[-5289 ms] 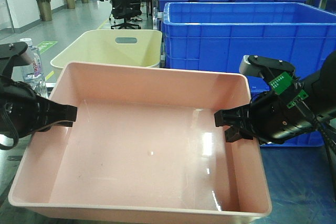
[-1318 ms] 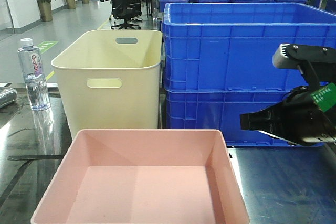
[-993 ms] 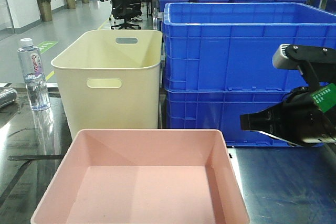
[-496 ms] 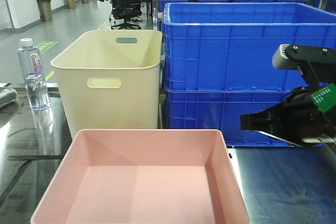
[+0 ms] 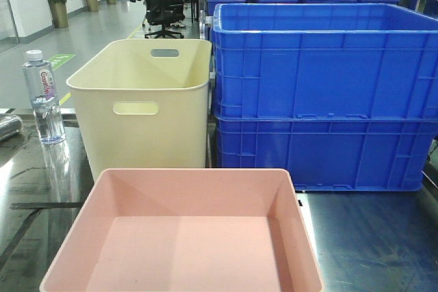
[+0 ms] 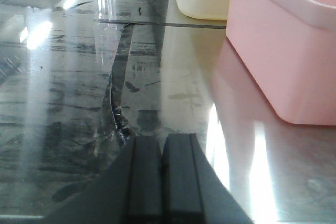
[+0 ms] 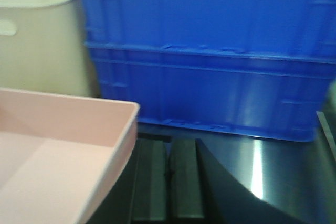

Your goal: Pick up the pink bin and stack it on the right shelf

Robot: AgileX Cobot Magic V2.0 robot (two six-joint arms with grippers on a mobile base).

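Observation:
The pink bin [image 5: 185, 237] rests flat and empty on the dark glossy shelf [image 5: 369, 237], in front of the cream bin. No gripper shows in the front view. In the left wrist view my left gripper [image 6: 161, 142] is shut and empty, low over the shelf [image 6: 79, 93], to the left of the pink bin's wall [image 6: 286, 51]. In the right wrist view my right gripper [image 7: 168, 148] is shut and empty, just right of and below the pink bin's rim [image 7: 113, 150], over the shelf [image 7: 262, 166].
A tall cream bin with handle slots [image 5: 140, 104] stands behind the pink bin. Stacked blue crates [image 5: 321, 94] stand at the back right. A water bottle [image 5: 42, 97] stands at the far left. An office chair and plants are far behind.
The right arm, in view at the right half a second ago, has drawn out of the front view. The pink bin, held aloft by both grippers earlier, lies released on the shelf.

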